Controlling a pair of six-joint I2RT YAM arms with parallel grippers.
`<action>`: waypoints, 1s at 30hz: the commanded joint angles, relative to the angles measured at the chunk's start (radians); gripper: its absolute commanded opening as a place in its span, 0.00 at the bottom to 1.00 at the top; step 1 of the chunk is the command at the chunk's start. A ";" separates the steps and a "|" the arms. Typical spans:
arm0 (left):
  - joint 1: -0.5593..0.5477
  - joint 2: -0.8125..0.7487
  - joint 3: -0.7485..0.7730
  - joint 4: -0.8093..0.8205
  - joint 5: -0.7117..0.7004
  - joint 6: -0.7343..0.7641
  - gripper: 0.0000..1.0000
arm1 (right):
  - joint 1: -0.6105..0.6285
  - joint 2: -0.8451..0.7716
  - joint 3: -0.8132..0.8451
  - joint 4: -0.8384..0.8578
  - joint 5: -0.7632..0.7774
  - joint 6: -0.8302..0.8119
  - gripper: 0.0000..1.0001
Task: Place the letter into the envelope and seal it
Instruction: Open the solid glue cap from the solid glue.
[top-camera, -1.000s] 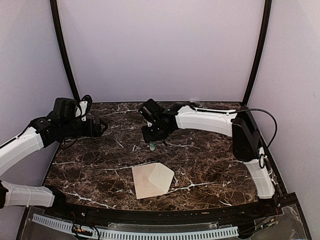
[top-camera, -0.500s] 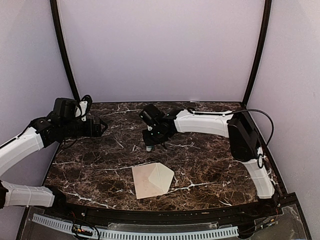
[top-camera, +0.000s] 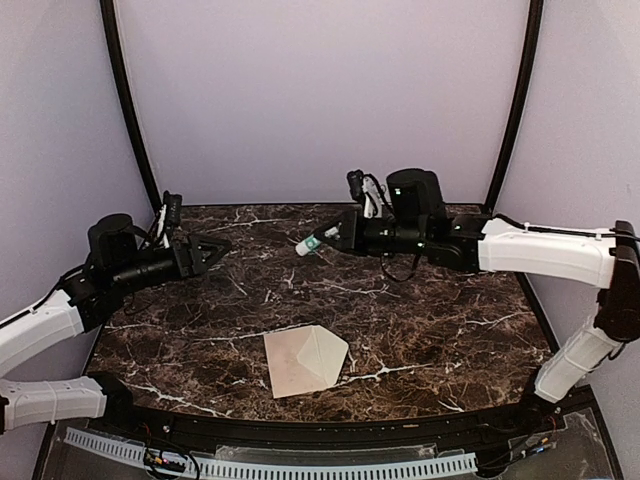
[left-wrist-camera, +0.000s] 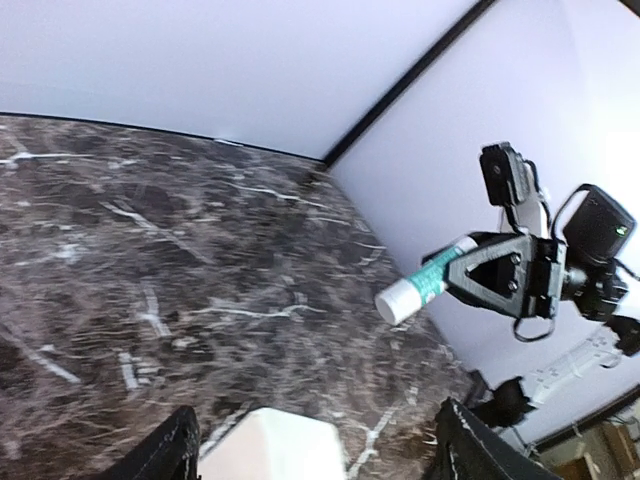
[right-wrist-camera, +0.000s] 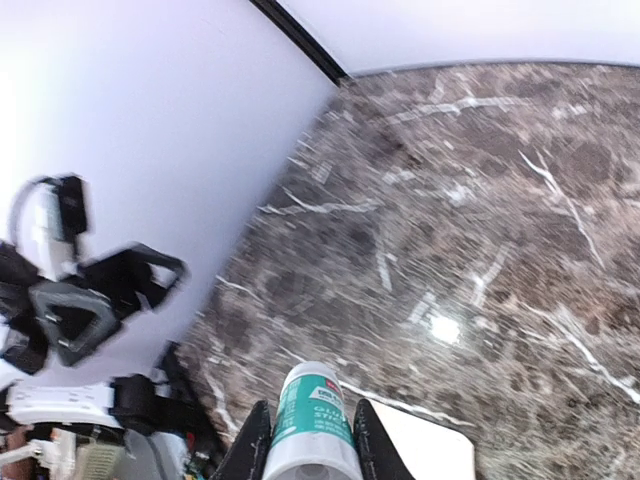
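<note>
Glue at the ready: my right fingers (top-camera: 332, 238) are clamped on the body of a glue stick (top-camera: 312, 243), white with a teal label. They hold it level and high over the back of the table (top-camera: 430, 310), its white end pointing towards the left arm. I judge it is kept up there for my left fingers to take hold of its white end, likely to uncap it. My left fingers (top-camera: 218, 247) stand wide apart with nothing between them, raised over the table's left side and facing the stick, well apart from it, perhaps placed to help with it. The envelope (top-camera: 295, 365) lies flat near the front edge, between the two arms, its triangular flap (top-camera: 330, 358) spread open to the right. I cannot tell the letter apart from it; it may be tucked inside. Bare marble lies all round the envelope, though the table's front rim runs near its lower corner, leaving less room on that side than at the back
</note>
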 joint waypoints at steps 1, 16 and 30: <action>-0.130 0.035 0.016 0.320 0.189 -0.162 0.81 | -0.007 -0.131 -0.165 0.378 -0.207 0.091 0.00; -0.381 0.324 0.214 0.504 0.292 -0.210 0.85 | -0.003 -0.287 -0.319 0.647 -0.405 0.176 0.00; -0.404 0.386 0.213 0.644 0.291 -0.304 0.58 | 0.005 -0.269 -0.312 0.654 -0.428 0.185 0.00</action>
